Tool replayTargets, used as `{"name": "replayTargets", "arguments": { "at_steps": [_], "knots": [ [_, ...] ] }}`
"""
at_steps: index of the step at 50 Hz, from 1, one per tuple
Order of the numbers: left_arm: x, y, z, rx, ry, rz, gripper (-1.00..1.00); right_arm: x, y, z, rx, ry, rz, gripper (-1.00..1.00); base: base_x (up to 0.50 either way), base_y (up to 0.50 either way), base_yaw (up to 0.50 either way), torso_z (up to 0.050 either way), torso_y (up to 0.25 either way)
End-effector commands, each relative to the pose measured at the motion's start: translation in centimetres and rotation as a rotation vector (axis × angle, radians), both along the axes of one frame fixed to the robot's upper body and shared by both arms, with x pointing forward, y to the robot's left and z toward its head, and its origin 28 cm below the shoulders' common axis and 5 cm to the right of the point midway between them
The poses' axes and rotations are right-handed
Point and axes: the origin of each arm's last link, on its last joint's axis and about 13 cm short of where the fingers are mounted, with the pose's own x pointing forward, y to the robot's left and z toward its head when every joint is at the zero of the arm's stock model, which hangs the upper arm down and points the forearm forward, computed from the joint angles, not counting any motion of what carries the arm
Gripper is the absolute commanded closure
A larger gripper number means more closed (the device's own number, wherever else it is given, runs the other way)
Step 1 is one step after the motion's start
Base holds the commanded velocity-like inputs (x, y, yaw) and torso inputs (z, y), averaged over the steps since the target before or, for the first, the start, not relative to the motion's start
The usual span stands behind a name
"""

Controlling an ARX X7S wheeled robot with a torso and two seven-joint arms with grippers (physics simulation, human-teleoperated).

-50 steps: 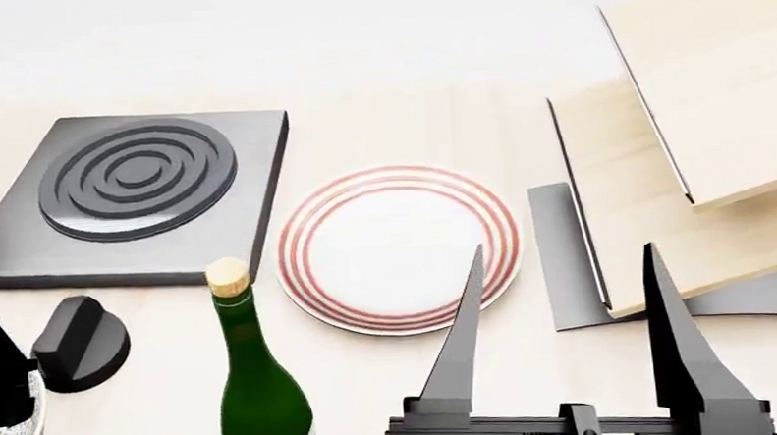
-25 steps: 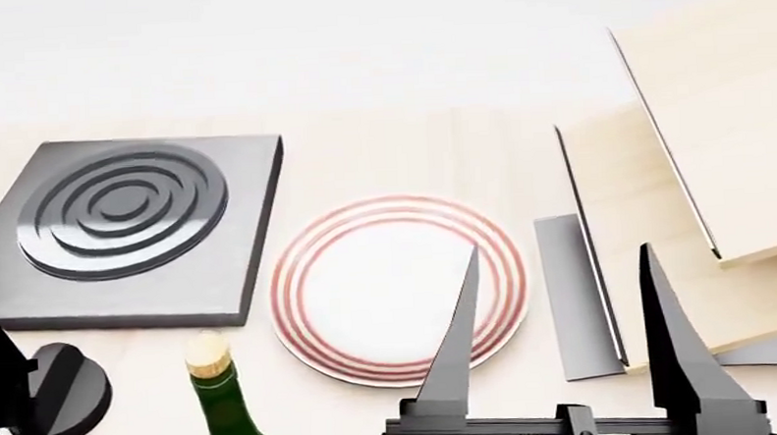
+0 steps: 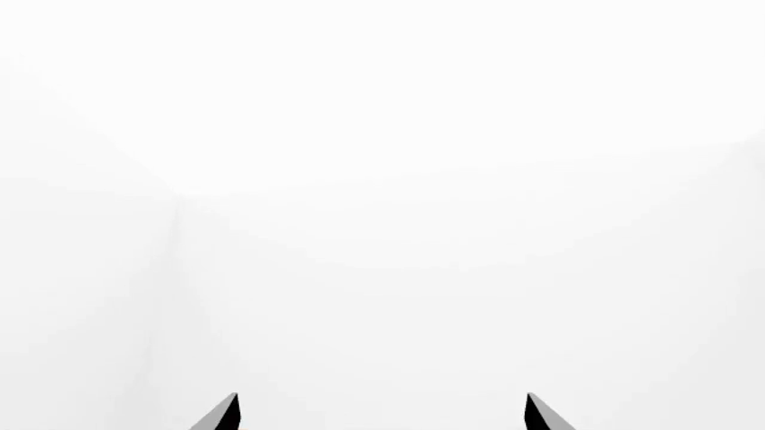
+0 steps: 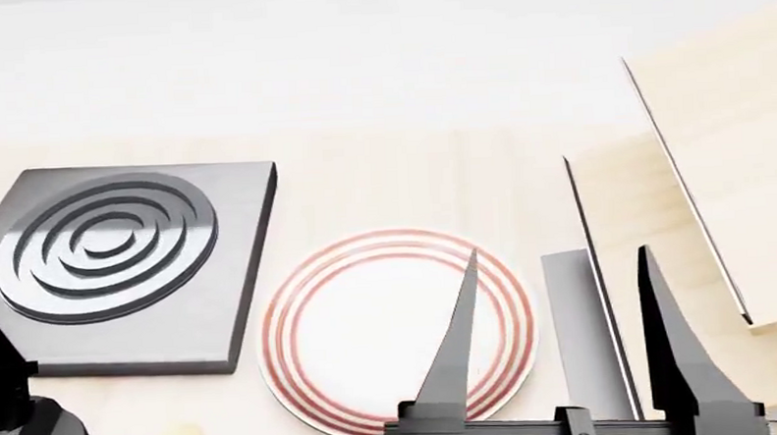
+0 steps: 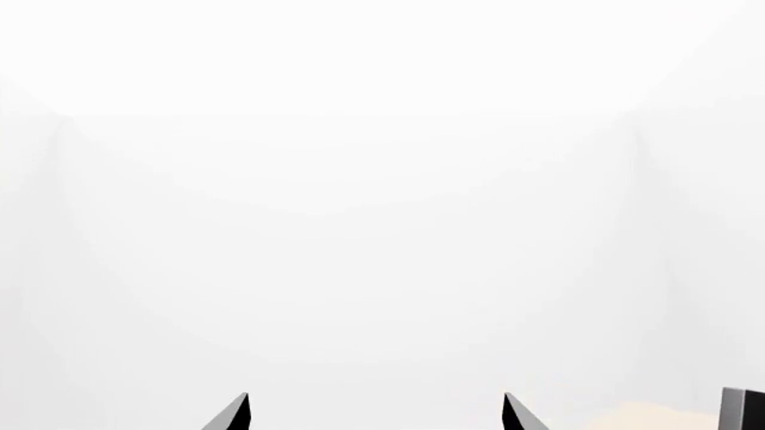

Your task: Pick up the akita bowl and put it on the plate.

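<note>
No readable text, labels, brands or numbers anywhere. Plate (image 4: pixel 368 346) carries only red rings; burner (image 4: pixel 108 259) only concentric grooves. Wrist views show blank white, nothing written.

A: The worktop (image 4: pixel 401 178) looks like pale, matt wood with a faint grain. And the plate (image 4: pixel 394 335)?

B: Smooth white, ceramic-looking, with a soft sheen and thin red rings. The burner (image 4: pixel 115 269) is dark grey, matt, metal-like.

A: The right end effector (image 4: pixel 557 308) has black, hard, slightly glossy fingers. The boards (image 4: pixel 702 184) at the right edge are light wood, with a grey matt sheet (image 4: pixel 580 327) beneath.
</note>
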Motion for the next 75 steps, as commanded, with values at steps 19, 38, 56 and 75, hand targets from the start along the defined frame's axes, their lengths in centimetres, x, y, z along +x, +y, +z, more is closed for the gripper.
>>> {"name": "replayTargets", "arguments": {
  "at_steps": [19, 38, 56, 75],
  "knots": [
    [0.1, 0.1, 0.1, 0.005, 0.000, 0.006, -1.00, 0.1, 0.0, 0.0, -0.005, -0.004, 0.000, -1.00, 0.18, 0.00, 0.00, 0.000, 0.000],
    [-0.2, 0.3, 0.4, 0.017, -0.002, 0.020, -1.00, 0.1, 0.1, -0.1, 0.002, -0.002, 0.000, -1.00, 0.08, 0.00, 0.00, 0.000, 0.000],
    [-1.2, 1.9, 2.2, 0.069, -0.011, 0.107, -1.00, 0.1, 0.0, -0.2, 0.001, -0.003, -0.003, -1.00, 0.00, 0.00, 0.00, 0.000, 0.000],
    [-2.4, 3.8, 4.8, 0.110, -0.025, 0.199, -1.00, 0.3, 0.0, -0.1, -0.004, -0.002, -0.003, -1.00, 0.00, 0.00, 0.00, 0.000, 0.000]
  ]
}}
